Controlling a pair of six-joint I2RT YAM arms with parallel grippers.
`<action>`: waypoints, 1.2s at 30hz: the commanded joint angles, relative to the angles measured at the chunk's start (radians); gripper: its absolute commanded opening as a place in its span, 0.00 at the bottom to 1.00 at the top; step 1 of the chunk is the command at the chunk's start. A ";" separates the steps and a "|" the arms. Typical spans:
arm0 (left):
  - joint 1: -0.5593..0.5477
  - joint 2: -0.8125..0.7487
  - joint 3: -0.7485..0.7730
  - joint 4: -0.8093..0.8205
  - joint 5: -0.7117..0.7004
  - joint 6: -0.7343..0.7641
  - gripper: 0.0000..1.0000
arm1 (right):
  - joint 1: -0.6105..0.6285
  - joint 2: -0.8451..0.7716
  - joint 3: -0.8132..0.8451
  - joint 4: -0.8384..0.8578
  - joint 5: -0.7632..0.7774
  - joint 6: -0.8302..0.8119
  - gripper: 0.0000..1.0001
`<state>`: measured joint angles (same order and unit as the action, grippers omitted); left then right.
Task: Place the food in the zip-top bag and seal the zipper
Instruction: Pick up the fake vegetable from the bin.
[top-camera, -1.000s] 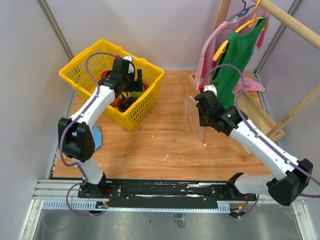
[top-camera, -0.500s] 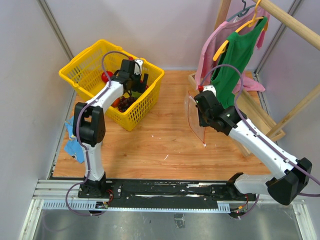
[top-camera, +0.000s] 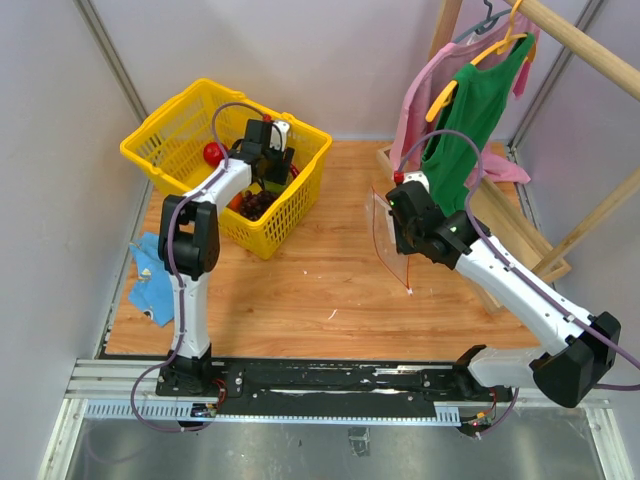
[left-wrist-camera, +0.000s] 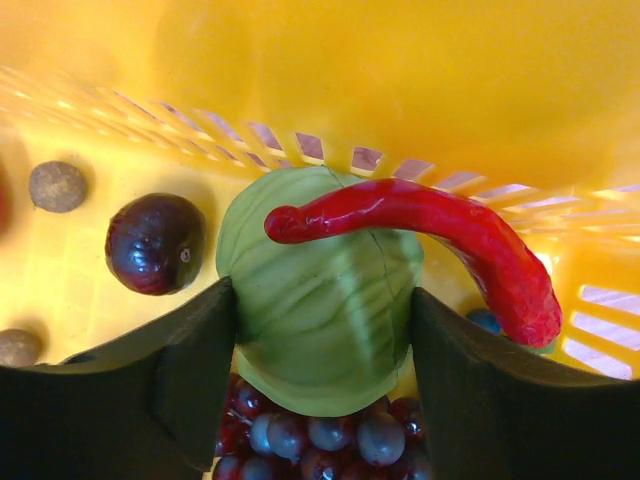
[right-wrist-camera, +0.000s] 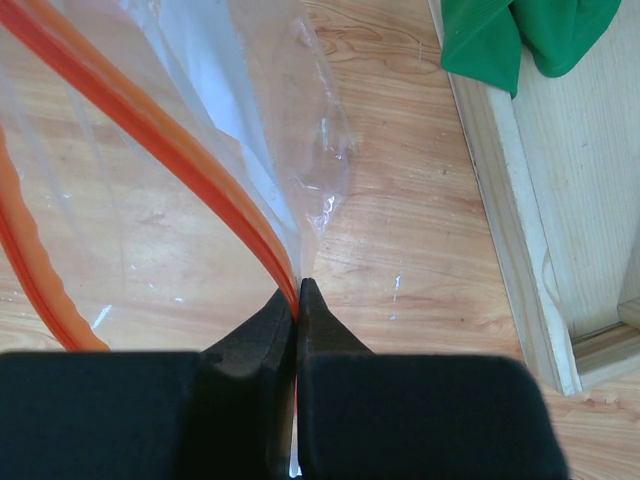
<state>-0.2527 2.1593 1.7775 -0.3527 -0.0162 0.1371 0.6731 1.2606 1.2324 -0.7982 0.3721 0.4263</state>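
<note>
Down inside the yellow basket (top-camera: 170, 140), my left gripper (left-wrist-camera: 322, 300) has its two fingers pressed against both sides of the light-green ball (left-wrist-camera: 320, 290). The ball rests on a dark purple grape bunch (left-wrist-camera: 330, 435), and a red chili (left-wrist-camera: 440, 230) lies across its top. A red round fruit (top-camera: 213, 152) sits at the basket's far side. My right gripper (right-wrist-camera: 297, 285) is shut on the red-orange zipper (right-wrist-camera: 170, 140) of the clear zip-top bag (right-wrist-camera: 150, 200). It holds the bag upright over the table (top-camera: 385, 235), with the mouth gaping.
A dark plum (left-wrist-camera: 153, 243) and small brown balls (left-wrist-camera: 57, 186) lie on the basket floor. A blue cloth (top-camera: 150, 275) lies at the table's left edge. A wooden rack (right-wrist-camera: 520, 200) with green and pink garments (top-camera: 470, 120) stands at the back right.
My left arm swung round and its gripper moved right inside the basket, its jaws narrowing onto the green ball. The blue cloth came more fully into view. The right gripper and bag barely moved.
</note>
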 joint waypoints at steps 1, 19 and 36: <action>0.000 0.014 0.008 -0.005 0.010 0.026 0.58 | -0.003 -0.009 0.013 -0.021 -0.002 0.019 0.01; 0.001 -0.309 -0.118 -0.007 -0.029 -0.070 0.00 | 0.003 -0.042 0.020 -0.011 0.005 0.026 0.01; 0.001 -0.701 -0.201 -0.077 0.057 -0.501 0.00 | 0.041 0.041 0.080 -0.005 -0.025 0.074 0.01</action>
<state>-0.2527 1.5883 1.6005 -0.4595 -0.0380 -0.2394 0.6865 1.2770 1.2591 -0.7933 0.3466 0.4606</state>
